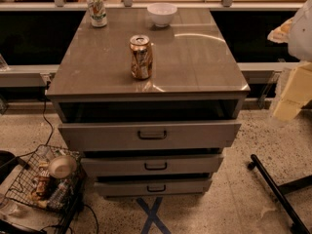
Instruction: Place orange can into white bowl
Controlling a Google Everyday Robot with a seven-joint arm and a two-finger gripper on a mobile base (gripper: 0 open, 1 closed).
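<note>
Camera view: we see the orange can [141,57] upright on the cabinet [204,67] top, towards the front, slightly left of centre, well clear of every edge. White bowl [162,14] sits near the cabinet's back edge, behind the can, with bare top between them. White-and-green can [97,9] stands at the cabinet's back-left corner. Gripper [291,94] hangs off the cabinet's right side, past the front-right corner, over the floor, holding nothing that we can see. It's wide open. Wire basket [29,179] is on the floor at the cabinet's front-left.
</note>
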